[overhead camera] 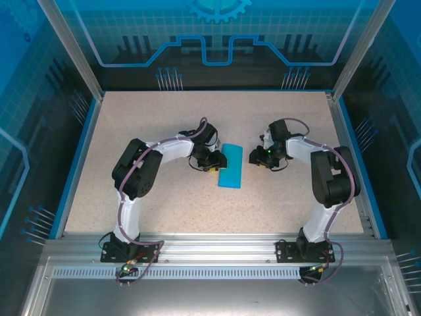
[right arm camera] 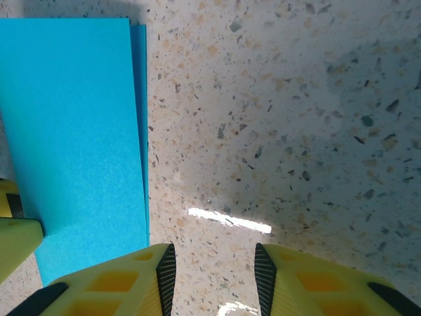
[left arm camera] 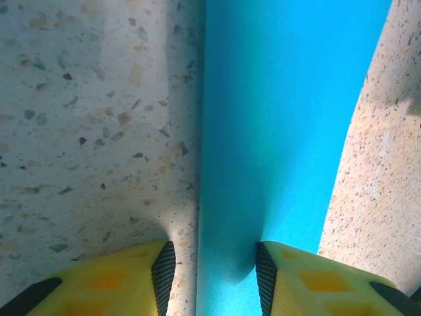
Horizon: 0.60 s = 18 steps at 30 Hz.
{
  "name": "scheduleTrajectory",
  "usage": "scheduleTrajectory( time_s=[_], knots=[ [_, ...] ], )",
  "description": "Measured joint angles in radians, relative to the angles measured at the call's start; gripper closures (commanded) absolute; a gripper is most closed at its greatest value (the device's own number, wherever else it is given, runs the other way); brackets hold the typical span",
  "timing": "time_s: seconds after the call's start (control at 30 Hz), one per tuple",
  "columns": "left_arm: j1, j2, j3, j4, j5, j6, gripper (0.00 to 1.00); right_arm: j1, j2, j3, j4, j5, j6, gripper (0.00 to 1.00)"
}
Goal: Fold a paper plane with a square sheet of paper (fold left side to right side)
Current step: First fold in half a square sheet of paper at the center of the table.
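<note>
Thin bright blue square sheet of paper (overhead camera: pixel 230 174), lying doubled over as a narrow strip on the speckled beige table top (overhead camera: pixel 164 131), runs straight ahead of the left gripper (left arm camera: pixel 214 273) through the gap between its fingers. It sits right beside the right-hand black ribbed pad (left arm camera: pixel 266 271), with bare table next to the left-hand one. Those jaws stand partly apart and clamp nothing that I can see. The right gripper (right arm camera: pixel 210 273) likewise stands partly apart over bare table, the strip just off to the left of its fingers. My worry is that closing the left fingers here would pinch the strip sideways and buckle it. Any sweep could also slide it, since nothing pins the far side. In the right wrist view a lower layer peeks past the upper one along the edge nearest those fingers, so pressing now would, I judge, set a crooked crease. I cannot tell whether the left pad touches the paper or floats above it. The strip's near end is cut off below the fingers, and from above the layers are too small to separate.
</note>
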Motion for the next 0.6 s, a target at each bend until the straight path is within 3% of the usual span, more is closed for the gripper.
scheduleTrajectory(
  time_s=[0.37,0.6],
  knots=[
    [-0.002,0.014,0.025,-0.033,-0.003,0.012,0.58,0.0,0.0,0.0,0.0,-0.008,-0.003,0.63],
    [-0.002,0.014,0.025,-0.033,-0.004,0.013,0.58,0.001,0.0,0.0,0.005,-0.039,-0.001,0.71]
  ],
)
